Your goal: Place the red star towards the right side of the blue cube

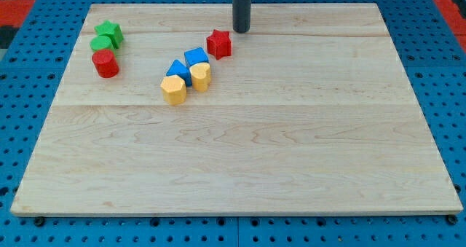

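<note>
The red star [218, 44] lies in the upper middle of the wooden board, just up and to the right of the blue cube [196, 57]. My tip [241, 30] stands up and to the right of the red star, a small gap away, not touching it. A blue triangular block [178, 70] sits down-left of the blue cube. A yellow block [200, 76] lies just below the cube, and a yellow hexagonal block [173, 89] lies further down-left.
A green star [109, 32], a green round block [101, 44] and a red cylinder [105, 63] cluster at the upper left. The board [240, 159] lies on a blue pegboard surface.
</note>
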{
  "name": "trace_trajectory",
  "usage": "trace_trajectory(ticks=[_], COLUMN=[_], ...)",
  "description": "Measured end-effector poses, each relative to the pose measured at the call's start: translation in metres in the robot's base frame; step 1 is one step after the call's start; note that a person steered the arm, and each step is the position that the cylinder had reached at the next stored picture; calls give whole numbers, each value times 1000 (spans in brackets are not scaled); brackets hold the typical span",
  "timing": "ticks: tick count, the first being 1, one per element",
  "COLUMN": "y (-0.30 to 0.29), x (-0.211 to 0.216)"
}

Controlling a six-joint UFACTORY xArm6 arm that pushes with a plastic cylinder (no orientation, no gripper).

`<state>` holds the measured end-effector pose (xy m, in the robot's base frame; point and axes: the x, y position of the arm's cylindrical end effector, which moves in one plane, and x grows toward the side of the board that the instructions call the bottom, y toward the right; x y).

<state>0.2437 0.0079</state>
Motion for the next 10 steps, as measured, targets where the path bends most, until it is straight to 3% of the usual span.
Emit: trace_trajectory(ticks=[1,2,10], y=[-48,-51,-8], x=[-5,5,92])
